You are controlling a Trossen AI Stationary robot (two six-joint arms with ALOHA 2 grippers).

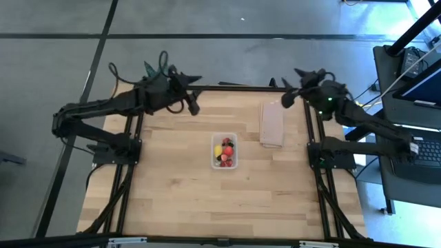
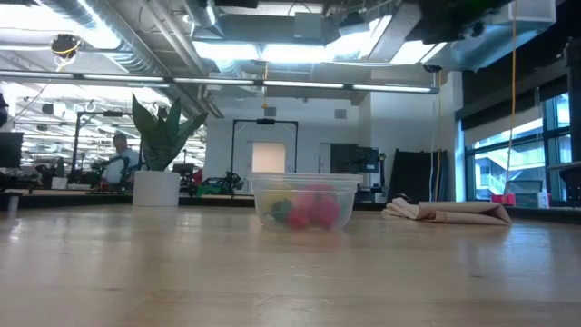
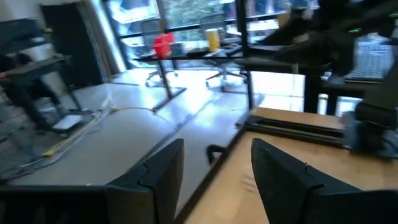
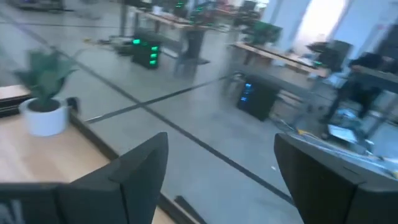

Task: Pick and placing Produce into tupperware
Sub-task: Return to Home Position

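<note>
High view: produce (image 1: 225,148) inside tupperware (image 1: 213,156)

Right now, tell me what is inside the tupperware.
The tupperware holds red strawberries, a yellow lemon and small dark berries. Whatever lies beneath this pile is covered and cannot be seen.

Grey concrete floor (image 1: 227,21) all round the wooden table (image 1: 172,193), with dark seams crossing it at twelve o'clock. Out at three o'clock of the table sits a laptop (image 1: 427,150). Down at table height there are ceiling ducts (image 2: 136,36) and bright strip lights (image 2: 300,53) overhead. A lit doorway (image 2: 269,156) is dead ahead, tall windows (image 2: 508,154) at three o'clock, a potted plant (image 2: 162,150) at nine, and a person (image 2: 118,156) far behind it.
</note>
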